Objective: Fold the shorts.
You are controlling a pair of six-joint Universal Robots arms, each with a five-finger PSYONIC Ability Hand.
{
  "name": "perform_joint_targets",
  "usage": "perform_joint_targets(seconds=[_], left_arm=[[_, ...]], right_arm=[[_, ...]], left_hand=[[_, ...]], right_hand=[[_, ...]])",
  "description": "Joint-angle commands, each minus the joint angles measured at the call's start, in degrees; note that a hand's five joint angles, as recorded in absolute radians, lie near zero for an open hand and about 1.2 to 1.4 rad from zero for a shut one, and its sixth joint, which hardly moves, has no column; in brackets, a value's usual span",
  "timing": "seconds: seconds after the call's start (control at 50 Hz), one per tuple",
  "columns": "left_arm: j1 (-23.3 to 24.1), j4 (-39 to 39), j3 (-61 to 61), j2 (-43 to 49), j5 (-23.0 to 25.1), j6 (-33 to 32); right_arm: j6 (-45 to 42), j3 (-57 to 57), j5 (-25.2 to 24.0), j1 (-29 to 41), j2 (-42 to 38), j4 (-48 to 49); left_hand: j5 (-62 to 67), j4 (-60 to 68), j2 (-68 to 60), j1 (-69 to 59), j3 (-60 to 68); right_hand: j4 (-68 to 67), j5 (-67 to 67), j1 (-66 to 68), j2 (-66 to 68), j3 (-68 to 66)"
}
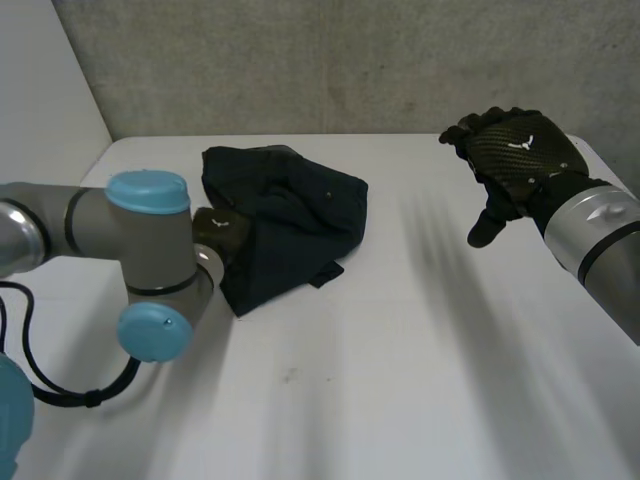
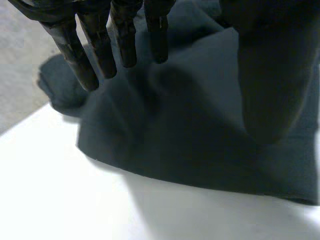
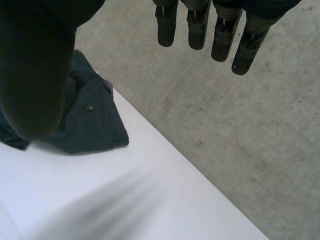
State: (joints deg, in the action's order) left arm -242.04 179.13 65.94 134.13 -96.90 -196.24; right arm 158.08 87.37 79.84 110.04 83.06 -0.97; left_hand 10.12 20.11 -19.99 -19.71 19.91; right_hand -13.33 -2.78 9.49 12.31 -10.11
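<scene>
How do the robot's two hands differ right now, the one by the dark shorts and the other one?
The left hand is down at the shorts, fingers stretched over the dark cloth; the right hand is well apart from them, touching nothing. The left hand is above the table; the right hand is out by its edge, wall beyond its fingers. Both are black, fingers straight, gripping nothing.

Shorts [image 1: 290,225] on table [image 1: 400,380], left of centre

White tabletop [image 1: 400,400], matte, with one small dark mark [image 1: 290,375] near its middle. Grey speckled wall [image 1: 350,60] directly behind the far edge. Plain white panel [image 1: 40,90] on the left. Lighting uneven.
</scene>
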Motion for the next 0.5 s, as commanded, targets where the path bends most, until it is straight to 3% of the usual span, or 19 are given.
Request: perform_joint_targets(seconds=[0.02, 0.44, 0.5], left_arm=[[1.6, -2.4, -0.1, -0.1, 0.0, 6.2], [1.3, -2.4, -4.9, 5.9, -0.2, 6.7], [1.3, -2.3, -5.0, 6.1, -0.3, 6.7]], right_arm=[[0.1, 0.1, 0.1, 0.0, -1.8, 0.0], [0.0, 1.1, 0.1, 0.1, -2.8, 0.1], [0.0, 1.1, 0.1, 0.1, -2.8, 0.1]], left_hand=[[4.6, 4.6, -4.7, -5.0, 4.8], [6.9, 6.9, -7.0, -7.3, 7.1], [13.0, 13.0, -13.1, -13.4, 13.2]], right_hand=[[3.3, 2.8, 0.5, -2.3, 0.1], [3.3, 2.8, 0.5, -2.3, 0.1], [3.3, 2.8, 0.5, -2.3, 0.1]])
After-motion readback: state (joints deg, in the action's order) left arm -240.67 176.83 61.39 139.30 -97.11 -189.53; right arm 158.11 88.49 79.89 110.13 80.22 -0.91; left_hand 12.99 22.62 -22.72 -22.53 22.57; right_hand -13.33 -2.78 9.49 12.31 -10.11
